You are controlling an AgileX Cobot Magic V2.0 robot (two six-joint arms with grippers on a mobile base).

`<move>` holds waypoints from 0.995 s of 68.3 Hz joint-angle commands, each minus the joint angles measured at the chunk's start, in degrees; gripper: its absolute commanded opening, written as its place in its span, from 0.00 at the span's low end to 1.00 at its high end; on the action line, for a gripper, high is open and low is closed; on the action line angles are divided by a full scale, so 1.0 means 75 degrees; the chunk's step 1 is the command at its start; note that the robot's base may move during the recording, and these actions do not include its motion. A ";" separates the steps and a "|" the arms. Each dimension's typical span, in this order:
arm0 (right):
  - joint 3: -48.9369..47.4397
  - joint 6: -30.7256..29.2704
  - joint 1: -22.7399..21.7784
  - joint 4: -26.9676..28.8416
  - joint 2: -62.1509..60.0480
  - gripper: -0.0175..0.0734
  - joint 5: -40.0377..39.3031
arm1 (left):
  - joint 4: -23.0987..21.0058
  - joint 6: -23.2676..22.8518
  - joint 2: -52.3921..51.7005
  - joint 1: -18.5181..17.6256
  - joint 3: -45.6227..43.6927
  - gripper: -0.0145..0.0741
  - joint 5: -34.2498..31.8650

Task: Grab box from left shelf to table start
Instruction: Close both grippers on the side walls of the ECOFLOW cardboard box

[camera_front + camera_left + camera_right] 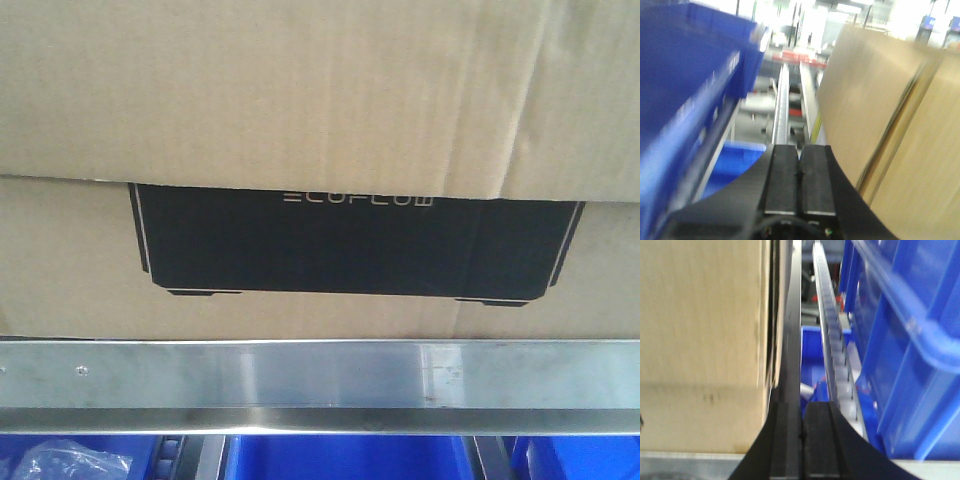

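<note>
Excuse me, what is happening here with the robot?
A two-arm robot faces a cardboard box on a shelf. Its left gripper is beside one side of the box and its right gripper beside the other, both shut. The box seems not yet lifted. Nearby stand blue bins.

I've got the box (pixel 300 120) filling my front view: brown corrugated cardboard, its big black panel with the thin pale outline facing me, and an upper cardboard layer overlapping the panel's top edge so the ECOFLOW lettering is clipped. It rises just behind and above the shelf (pixel 320 375), whose wide brushed silver front rail with small screws runs level across the view. My wrist views show plain cardboard walls with upright creases on both sides.
</note>
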 commanded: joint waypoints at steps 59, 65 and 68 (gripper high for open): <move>0.0005 -0.0023 -0.0047 0.0006 -0.0067 0.25 -0.1043 | 0.0375 -0.0022 0.6432 -0.2415 -0.7011 0.61 0.3610; 0.0005 -0.0023 -0.0047 0.0006 -0.0067 0.25 -0.1043 | 0.0375 -0.0022 0.7192 -0.2491 -0.7813 0.65 0.4585; 0.0005 -0.0023 -0.0047 0.0006 -0.0067 0.25 -0.1043 | 0.0391 -0.0022 0.7594 -0.2491 -0.8282 0.66 0.5034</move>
